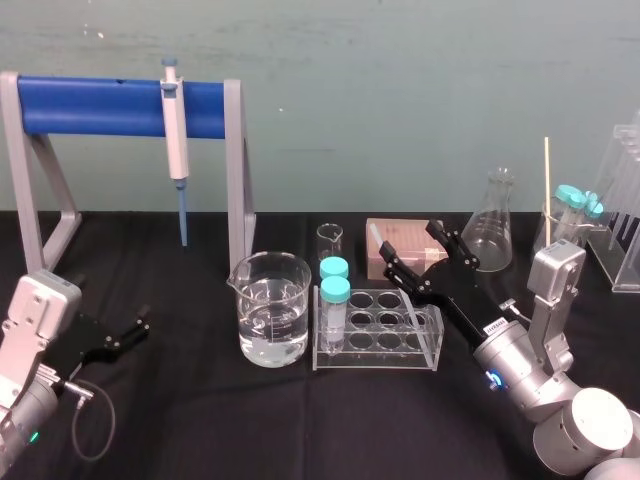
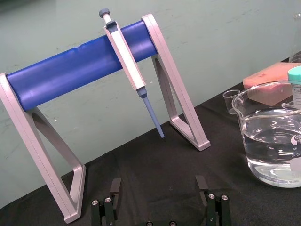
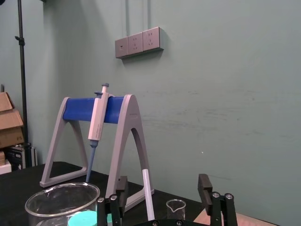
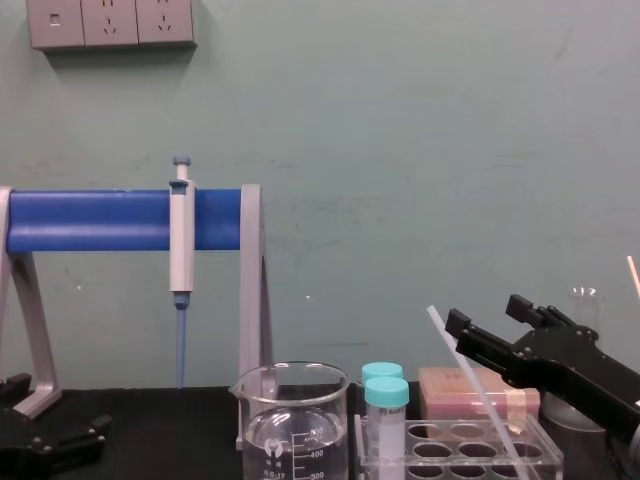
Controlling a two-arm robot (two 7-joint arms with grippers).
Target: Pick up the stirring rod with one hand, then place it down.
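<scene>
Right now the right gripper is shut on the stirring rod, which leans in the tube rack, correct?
No: the right gripper is open, not shut. The right wrist view shows the stirring rod standing between its spread fingers, touching neither. The rod does lean in the tube rack. The left gripper sits parked at the left of the table.

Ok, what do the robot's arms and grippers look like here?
Both arms are rounded silver-grey metal segments ending in black grippers with two blunt fingers. A thin cable loops from the wrist behind the left gripper; a small white label and a blue light sit behind the right gripper.
</scene>
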